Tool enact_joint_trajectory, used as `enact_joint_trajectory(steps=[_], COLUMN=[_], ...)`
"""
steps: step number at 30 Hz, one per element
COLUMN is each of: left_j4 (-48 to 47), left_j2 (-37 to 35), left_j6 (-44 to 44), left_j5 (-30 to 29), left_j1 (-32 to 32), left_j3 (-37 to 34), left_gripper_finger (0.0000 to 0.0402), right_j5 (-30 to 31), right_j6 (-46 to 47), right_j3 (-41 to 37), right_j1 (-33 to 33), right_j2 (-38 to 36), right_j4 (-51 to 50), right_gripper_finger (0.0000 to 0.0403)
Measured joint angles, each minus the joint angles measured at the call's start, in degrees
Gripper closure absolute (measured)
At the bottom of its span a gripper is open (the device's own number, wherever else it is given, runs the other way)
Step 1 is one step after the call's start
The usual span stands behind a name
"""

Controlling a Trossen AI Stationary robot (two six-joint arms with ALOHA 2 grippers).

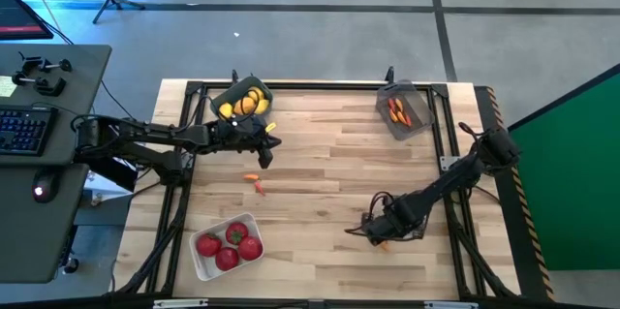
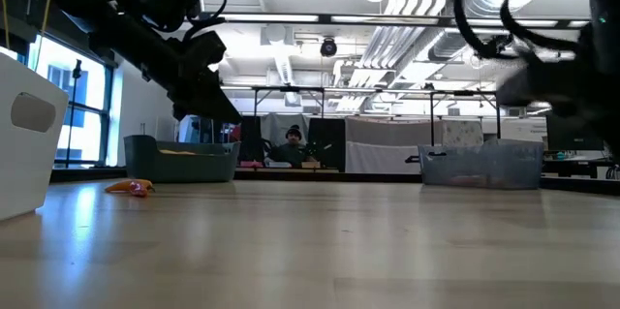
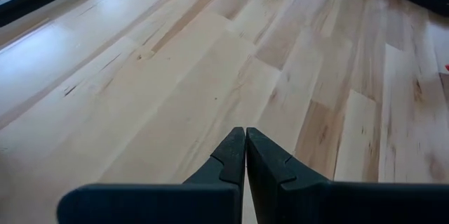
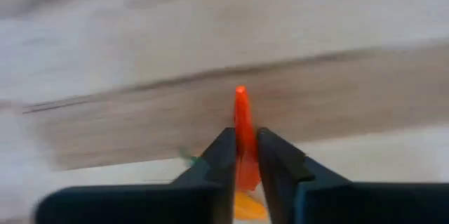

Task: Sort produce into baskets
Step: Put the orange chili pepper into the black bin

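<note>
My right gripper (image 4: 242, 143) is near the table's front right (image 1: 378, 239), closing on a thin orange-red pepper (image 4: 241, 115). My left gripper (image 3: 245, 143) is shut and empty above the table, beside the blue-grey basket (image 1: 242, 104) that holds yellow fruits; it shows high in the low view (image 2: 208, 96). Two small pepper pieces (image 1: 254, 181) lie on the table between the arms, also seen in the low view (image 2: 131, 188). A white basket (image 1: 215, 265) holds red fruits. A dark translucent basket (image 1: 405, 110) holds peppers. My right gripper has the pepper's body (image 4: 243, 136) between its two fingers. The pepper lies along the fingers, and its pointed tip (image 4: 240, 92) sticks out past the fingertips. Whether it is clear of the table I cannot tell.
The wooden table (image 1: 329, 173) lies mostly bare between the baskets. In the low view the white basket (image 2: 24, 144) stands close at the left, and the translucent basket (image 2: 480, 166) is far at the right. A desk with a keyboard (image 1: 24, 130) is left of the table.
</note>
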Motion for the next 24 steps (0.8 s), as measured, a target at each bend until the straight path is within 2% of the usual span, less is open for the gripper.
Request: enact_joint_trajectory(steps=[3, 6, 11, 14, 18, 24], left_j4=[0.04, 0.12, 0.17, 0.17, 0.16, 0.09], left_j2=[0.00, 0.00, 0.00, 0.00, 0.00, 0.00], left_j6=[0.83, 0.47, -0.86, -1.23, -1.23, -3.61], left_j5=[0.47, 0.45, 0.43, 0.44, 0.43, 0.43], left_j1=[0.01, 0.02, 0.02, 0.02, 0.04, 0.03], left_j3=[0.00, 0.00, 0.00, 0.00, 0.00, 0.00], left_gripper_finger=[0.0401, 0.0401, 0.0401, 0.0401, 0.0401, 0.0401], right_j5=[10.31, 18.88, 25.94, 27.40, 28.34, 26.60], right_j6=[-2.36, -5.92, -16.34, -26.52, -43.18, -71.91], right_j3=[-0.02, 0.00, 0.00, 0.00, 0.02, 0.05], right_j1=[-0.36, -2.08, -9.70, -17.42, -31.66, -54.81], right_j2=[-2.41, -5.52, -10.79, -14.38, -19.32, -24.58], right_j4=[1.52, 0.55, -7.62, -11.82, -15.45, -10.69], right_gripper_finger=[0.0394, 0.0383, 0.0392, 0.0398, 0.0397, 0.0400])
